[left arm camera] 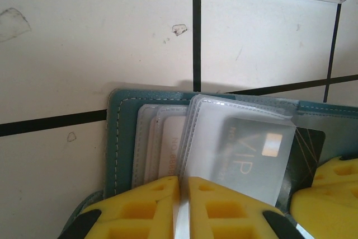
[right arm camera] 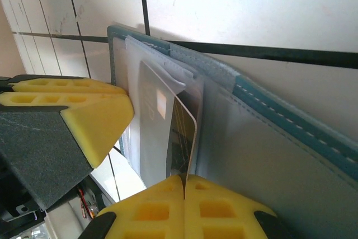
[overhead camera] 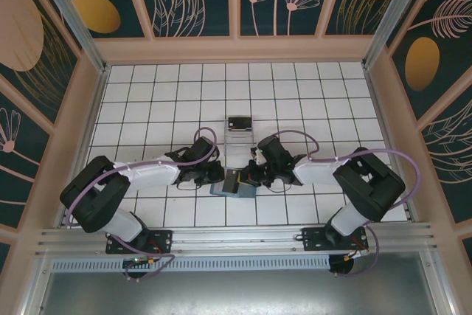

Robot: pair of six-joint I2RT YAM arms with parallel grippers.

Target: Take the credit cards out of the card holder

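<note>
Overhead view; both wrist views close on card holder (left arm camera: 120, 138).

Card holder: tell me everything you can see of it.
The card holder is teal, soft and leather-like with pale stitching, lying open on the white tiled table between the arms. Clear plastic sleeves inside hold cards. The left gripper is shut on its sleeves; the right gripper pinches a dark card sticking out of it.

Top view: bright, even overhead light on white tiled bench (overhead camera: 295, 86); soft shadows under both arms. Wrist views: tiles sharp; yellow foam left gripper (left arm camera: 183, 182) and right gripper (right arm camera: 183, 178) blurred near lens. Small glare patch on grey plastic credit card (left arm camera: 251, 155). Right wrist tiles slightly washed out.
</note>
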